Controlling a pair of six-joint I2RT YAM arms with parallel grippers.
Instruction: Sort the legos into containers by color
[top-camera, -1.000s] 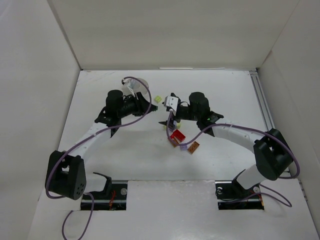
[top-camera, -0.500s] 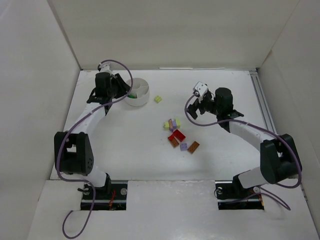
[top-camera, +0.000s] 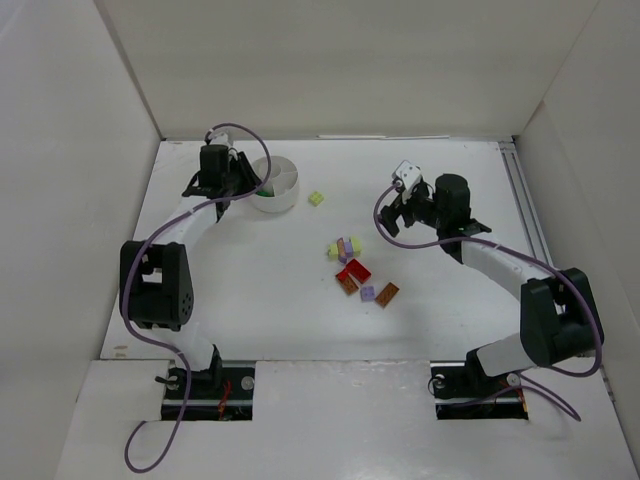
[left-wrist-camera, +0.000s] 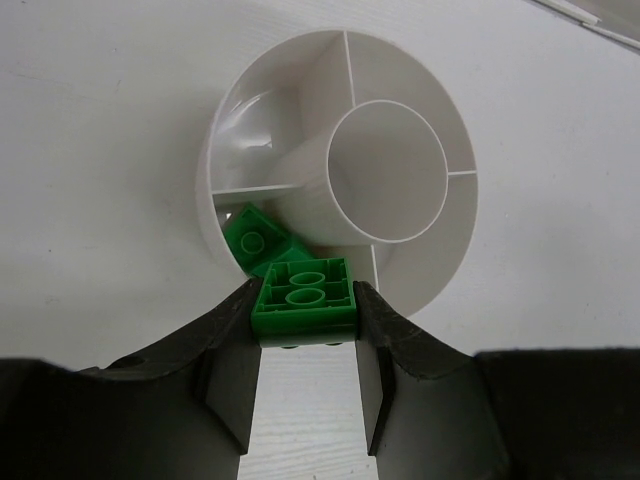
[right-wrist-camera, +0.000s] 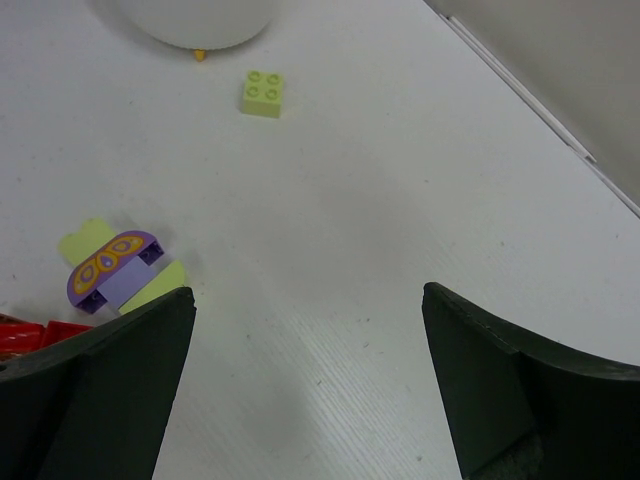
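Observation:
My left gripper is shut on a green brick, held at the near rim of the round white divided dish. More green brick lies in the wedge compartment just below it. In the top view the left gripper sits at the left side of the dish. My right gripper is open and empty, right of the loose bricks. One pale yellow-green brick lies alone. A cluster holds a lilac brick, a red brick and an orange-brown brick.
In the right wrist view the open gripper hovers over bare table, with the lone yellow-green brick ahead and a lilac butterfly brick to the left. White walls enclose the table. A rail runs along the right edge.
Over the last second both arms swung away from the brick cluster: the left to the dish with the green brick, the right back to the right. Since half a second ago, only small shifts.

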